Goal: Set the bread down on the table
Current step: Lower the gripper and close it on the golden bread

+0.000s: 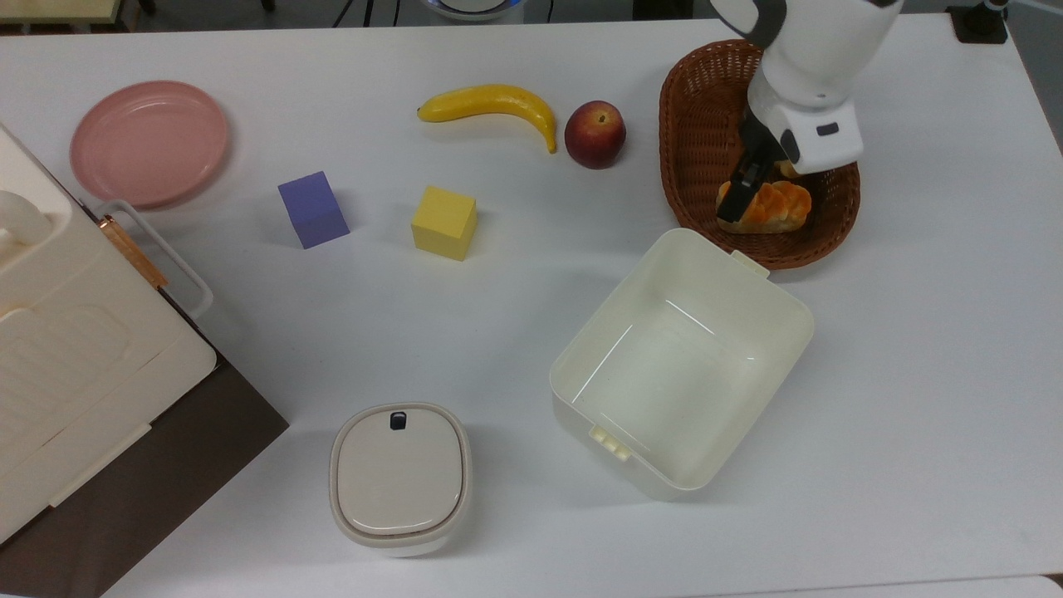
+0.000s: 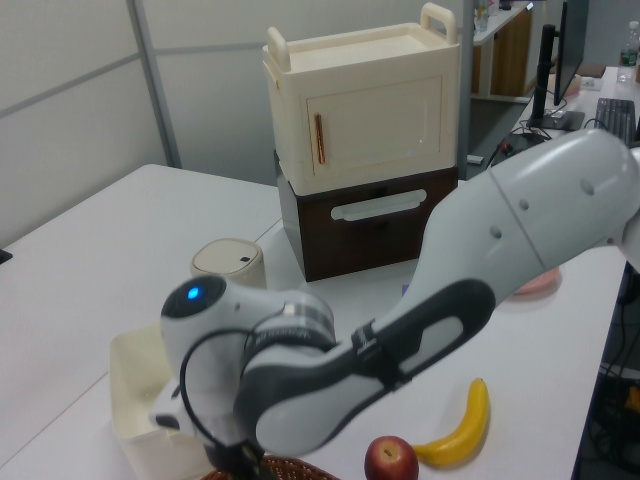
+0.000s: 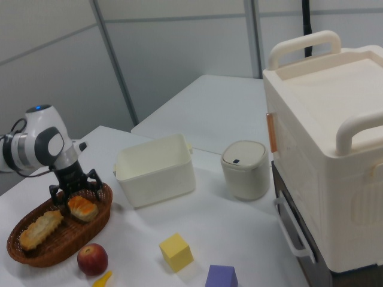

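In the right view, nearest the camera sit a purple cube [image 3: 221, 277], a yellow cube [image 3: 176, 252] and an apple [image 3: 93, 259]. Just beyond them is the wicker basket [image 3: 36, 248], holding 2 loaves. The bread [image 3: 82, 207] lies at the end of the basket nearer the open white tub [image 3: 157, 170], with the paler loaf [image 3: 40, 228] beside it.

The end effector [image 3: 75, 189] hangs directly over the bread with its fingers [image 3: 54, 192] spread, 1 on each side of the crust, straddling it without pinching. In the top view the end effector [image 1: 751, 193] also sits over the bread [image 1: 776, 208], a dark finger crossing the loaf's end on the top view's left.

The step in hand appears to be the grasp: the approach looks finished and the closing not yet made. The next move probably calls for a little more descent, then a squeeze across the loaf's short width, a lift clear of the basket rim, and a carry to the open white tub. The tub stands close to the basket, so the path should be short.

Farther off are a lidded white container [image 3: 244, 169] and a cream cabinet [image 3: 326, 149].

No brands, labels or writing can be read.
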You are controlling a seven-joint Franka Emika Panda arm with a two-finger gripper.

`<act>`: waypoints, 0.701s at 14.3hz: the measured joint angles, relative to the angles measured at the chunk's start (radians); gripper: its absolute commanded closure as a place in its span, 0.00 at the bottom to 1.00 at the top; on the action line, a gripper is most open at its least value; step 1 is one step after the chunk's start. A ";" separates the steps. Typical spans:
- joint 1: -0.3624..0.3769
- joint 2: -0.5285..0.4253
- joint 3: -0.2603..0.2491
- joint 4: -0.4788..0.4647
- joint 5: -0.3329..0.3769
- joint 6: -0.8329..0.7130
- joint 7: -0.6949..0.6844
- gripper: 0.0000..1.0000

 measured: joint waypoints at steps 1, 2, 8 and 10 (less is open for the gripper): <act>0.010 0.014 0.000 -0.003 -0.007 0.009 0.000 0.00; 0.019 0.025 0.001 -0.003 -0.018 0.014 0.000 0.00; 0.039 0.060 0.001 -0.005 -0.138 0.015 -0.002 0.44; 0.039 0.061 0.001 -0.004 -0.141 0.015 -0.003 0.44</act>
